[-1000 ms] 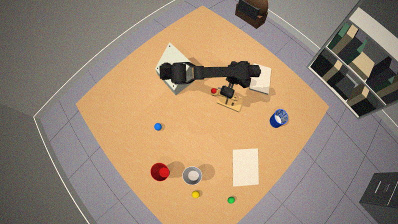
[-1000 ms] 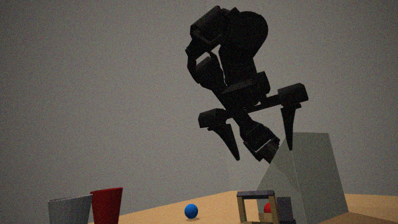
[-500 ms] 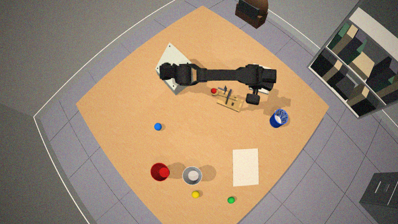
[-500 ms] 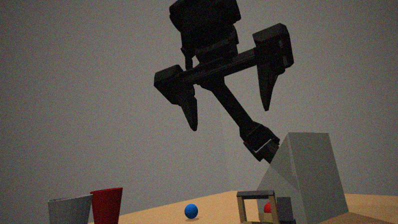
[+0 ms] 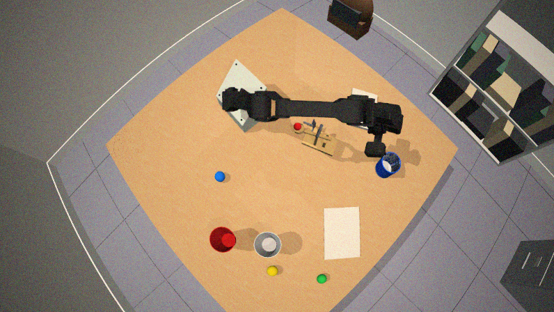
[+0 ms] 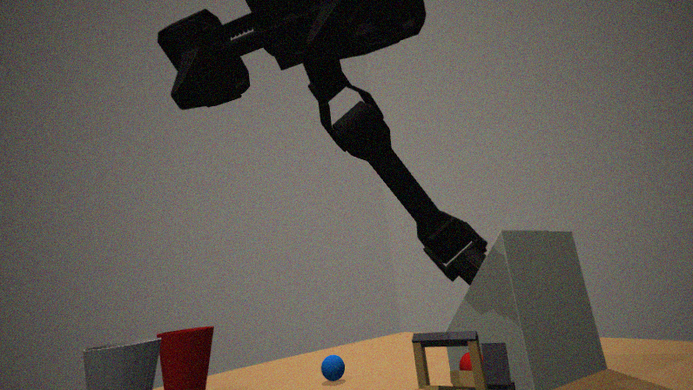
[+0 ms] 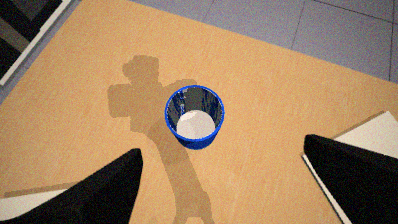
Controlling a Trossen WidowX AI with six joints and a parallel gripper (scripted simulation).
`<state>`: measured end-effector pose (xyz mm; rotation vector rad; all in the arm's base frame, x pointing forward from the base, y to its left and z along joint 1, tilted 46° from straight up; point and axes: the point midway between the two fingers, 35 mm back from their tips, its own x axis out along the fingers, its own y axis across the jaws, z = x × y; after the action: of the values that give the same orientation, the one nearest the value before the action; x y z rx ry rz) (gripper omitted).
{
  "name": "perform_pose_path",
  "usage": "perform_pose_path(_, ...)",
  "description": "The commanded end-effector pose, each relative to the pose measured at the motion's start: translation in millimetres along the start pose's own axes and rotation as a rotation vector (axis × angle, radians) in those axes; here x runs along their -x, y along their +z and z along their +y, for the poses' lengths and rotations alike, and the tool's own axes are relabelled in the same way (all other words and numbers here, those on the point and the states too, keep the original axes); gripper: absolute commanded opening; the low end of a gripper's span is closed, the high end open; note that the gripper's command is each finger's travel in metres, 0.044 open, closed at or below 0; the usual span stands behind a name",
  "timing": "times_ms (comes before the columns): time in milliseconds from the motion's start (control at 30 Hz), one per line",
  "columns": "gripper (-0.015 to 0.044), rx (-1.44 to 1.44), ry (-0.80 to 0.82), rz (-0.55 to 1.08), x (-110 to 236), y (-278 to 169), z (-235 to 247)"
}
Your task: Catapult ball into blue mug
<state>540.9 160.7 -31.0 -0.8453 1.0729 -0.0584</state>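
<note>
A red ball (image 5: 297,126) (image 6: 465,361) sits in the cup at the left end of the wooden catapult (image 5: 323,144) (image 6: 422,359), near the middle of the table. The blue mug (image 5: 388,166) (image 7: 195,142) stands upright to the right of the catapult, its pale bottom showing. My arm reaches right from its base, behind the catapult. My gripper (image 5: 375,149) (image 7: 223,149) is open and empty. It hangs above the table just beside the mug, well away from the ball. In the wrist view the mug lies between and beyond the two black fingers.
A blue ball (image 5: 219,176) (image 6: 333,366) lies to the left. At the front are a red cup (image 5: 222,239) (image 6: 186,356), a grey cup (image 5: 267,244) (image 6: 121,363), a yellow ball (image 5: 272,270) and a green ball (image 5: 321,278). A white sheet (image 5: 341,232) lies front right, and another (image 5: 364,94) (image 7: 370,135) under the arm.
</note>
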Motion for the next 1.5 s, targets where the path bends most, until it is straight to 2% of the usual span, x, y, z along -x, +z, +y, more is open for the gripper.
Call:
perform_pose_path(0, 0.0440, 0.008, -0.010, -0.006, -3, 2, 0)
perform_pose_path(433, 0.0440, 0.008, -0.010, -0.006, -3, 2, 0)
perform_pose_path(1000, 0.0000, 0.008, -0.010, -0.006, -3, 2, 0)
perform_pose_path(1467, 0.0000, 0.064, -0.006, 0.017, -3, -6, 11)
